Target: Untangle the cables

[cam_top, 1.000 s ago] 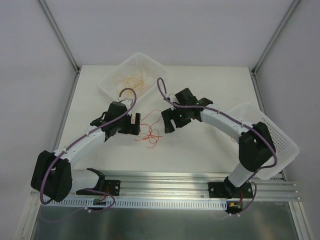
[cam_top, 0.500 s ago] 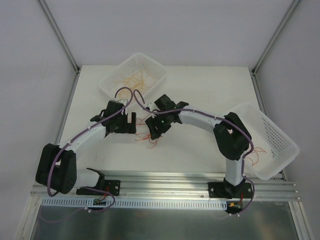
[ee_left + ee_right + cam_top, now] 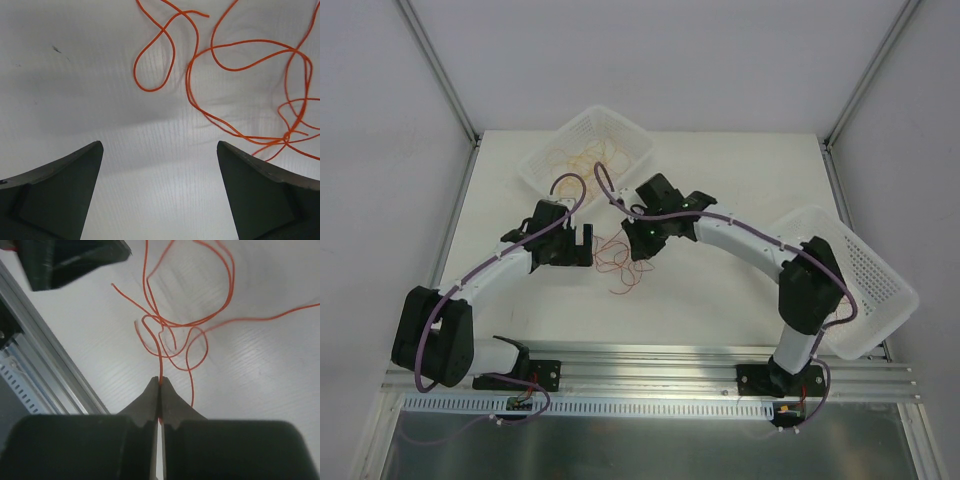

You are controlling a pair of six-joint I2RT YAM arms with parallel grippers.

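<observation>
A loose tangle of thin orange and red cables (image 3: 618, 262) lies on the white table between the two grippers. My right gripper (image 3: 642, 248) is over the tangle's right side. In the right wrist view it (image 3: 160, 379) is shut on one orange strand (image 3: 159, 365) that runs up into the knotted loops (image 3: 172, 337). My left gripper (image 3: 583, 246) sits just left of the tangle, open. In the left wrist view it (image 3: 159, 143) has only bare table between its fingers, and the orange loops (image 3: 235, 90) lie ahead and to the right.
A white basket (image 3: 545, 165) at the back left holds more orange cables (image 3: 595, 155). A second white basket (image 3: 875, 285) tilts at the right edge behind the right arm. An aluminium rail (image 3: 650, 365) runs along the near edge.
The right gripper came down to the tangle and closed on one orange strand, then drew back slightly to the right. The left gripper shifted a little to the left and stayed open.
</observation>
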